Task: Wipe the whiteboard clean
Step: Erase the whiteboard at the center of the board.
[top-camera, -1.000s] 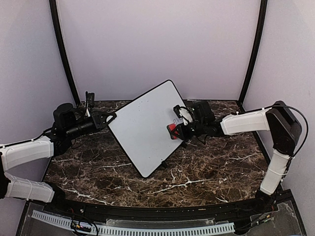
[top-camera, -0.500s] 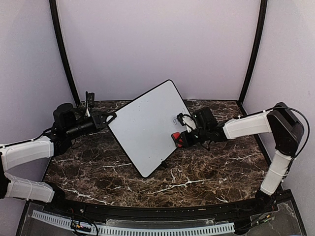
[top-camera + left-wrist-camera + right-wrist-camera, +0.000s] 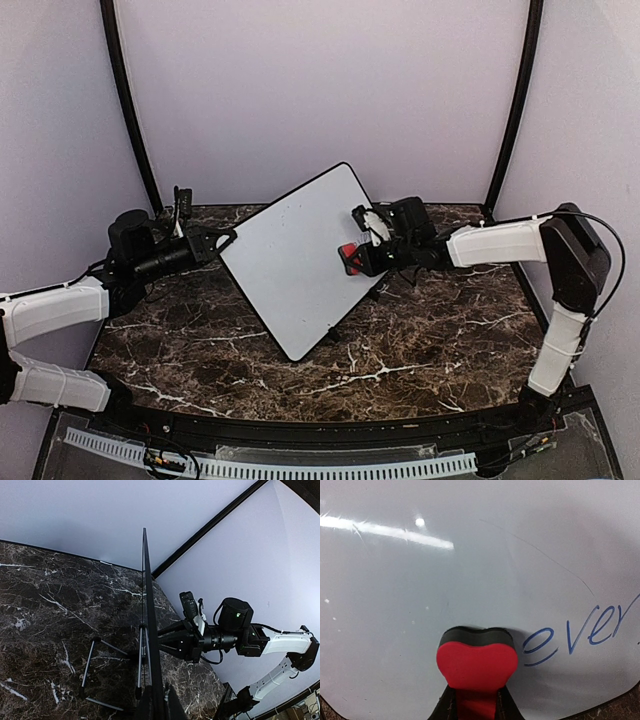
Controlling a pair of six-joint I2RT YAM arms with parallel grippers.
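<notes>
The whiteboard [image 3: 295, 258] stands tilted on the marble table, white with a thin black frame. My left gripper [image 3: 222, 240] is shut on its left edge; the left wrist view shows the board edge-on [image 3: 150, 630] between my fingers. My right gripper [image 3: 358, 258] is shut on a red eraser [image 3: 348, 253] with a black felt face, pressed against the board's right side. In the right wrist view the eraser [image 3: 476, 662] touches the board [image 3: 420, 590] just left of blue handwritten text "ever" [image 3: 580, 630].
A thin metal stand [image 3: 95, 675] props the board from behind. The dark marble table [image 3: 420, 340] is enclosed by pale walls with black corner posts [image 3: 512, 110]. My right arm [image 3: 235, 632] shows beyond the board in the left wrist view.
My right gripper with the eraser slid down the board's right side half a second ago, then moved back up and slightly left. The left arm and board stayed still.
</notes>
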